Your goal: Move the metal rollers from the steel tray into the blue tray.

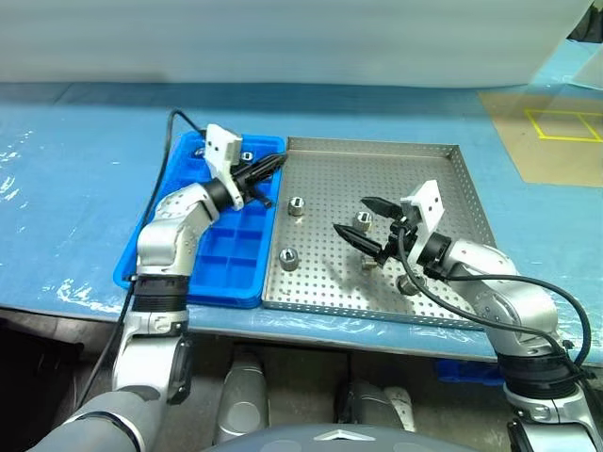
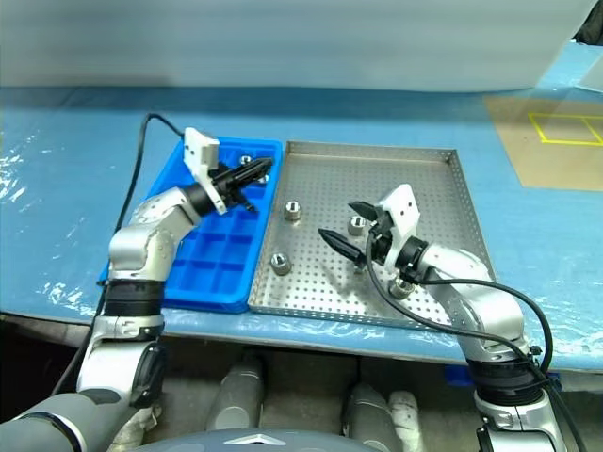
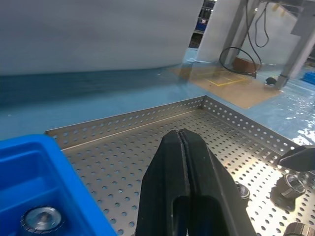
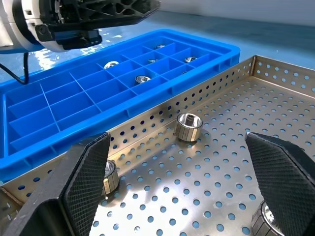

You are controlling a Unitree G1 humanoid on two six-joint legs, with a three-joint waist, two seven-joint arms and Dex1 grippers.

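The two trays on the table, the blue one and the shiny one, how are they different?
The blue tray is plastic, split into small square compartments; the steel tray is bare metal with one open, perforated floor. The blue tray is narrower, the steel tray wide and square. Rollers in the blue tray sit in separate compartments at its far end; those in the steel tray stand loose on the floor. Both lie flat, side by side, holding metal rollers.

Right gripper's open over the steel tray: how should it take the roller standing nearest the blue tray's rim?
Probably grip that roller across its round side wall, coming down from above. It stands upright, hole upward, with bare perforated steel tray floor around it, so the open right gripper can straddle it.
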